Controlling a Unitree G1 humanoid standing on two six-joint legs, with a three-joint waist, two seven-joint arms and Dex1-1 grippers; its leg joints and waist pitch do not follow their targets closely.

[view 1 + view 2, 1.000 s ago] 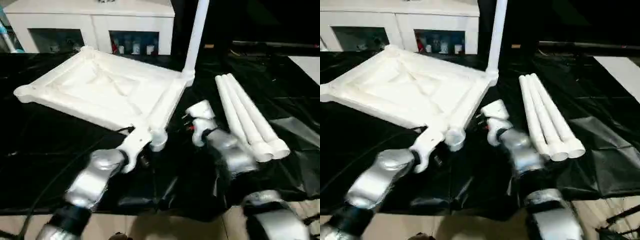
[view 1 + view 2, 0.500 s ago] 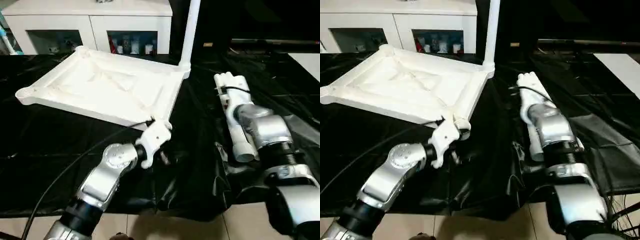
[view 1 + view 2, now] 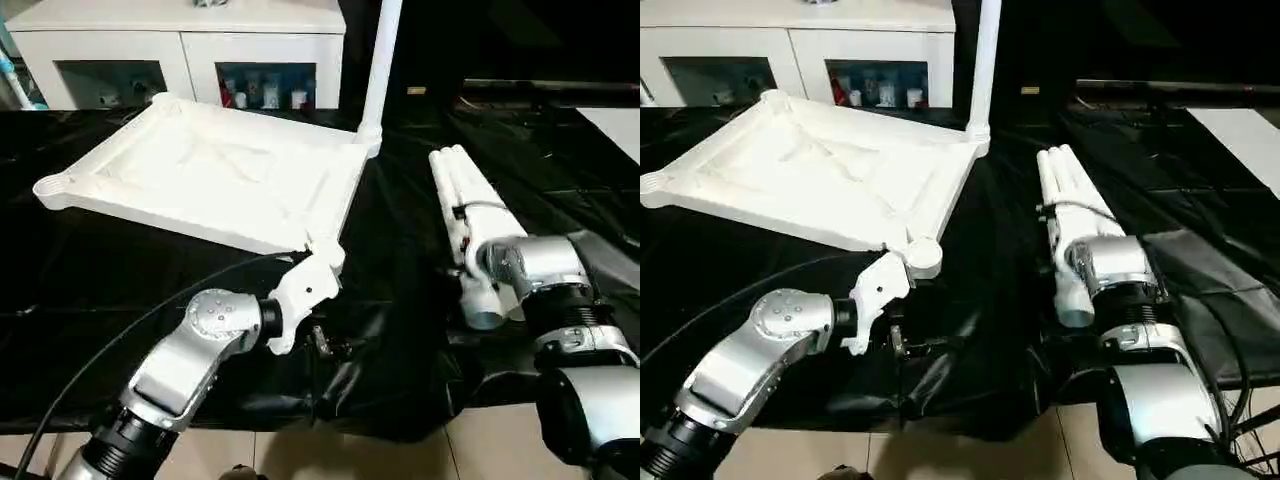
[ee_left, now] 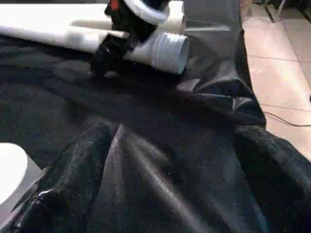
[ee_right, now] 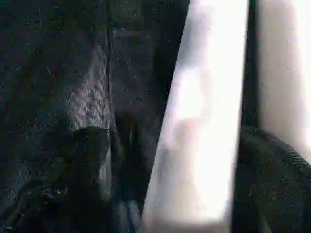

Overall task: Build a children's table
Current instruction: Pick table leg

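Observation:
The children's table top [image 3: 220, 170] lies upside down on the black sheet, ribbed underside up. One white leg [image 3: 380, 60] stands upright in its far right corner socket. The near corner socket [image 3: 923, 255] is empty. A bundle of loose legs [image 3: 452, 180] lies to the right. My left gripper [image 3: 318, 340] hangs just below that near socket, open, with nothing in it. My right gripper [image 4: 116, 46] sits down over the loose legs near their threaded ends. In the right wrist view its dark fingers [image 5: 90, 160] stand open on either side of one leg [image 5: 204, 136].
A white cabinet [image 3: 180, 50] with glass doors stands behind the table top. The black sheet [image 3: 120, 290] is wrinkled and ends at a tiled floor [image 4: 277, 73] close to me. A black cable [image 3: 120, 340] runs along my left arm.
My right gripper has moved sideways over the loose legs. My left gripper has risen a little, just below the near corner socket.

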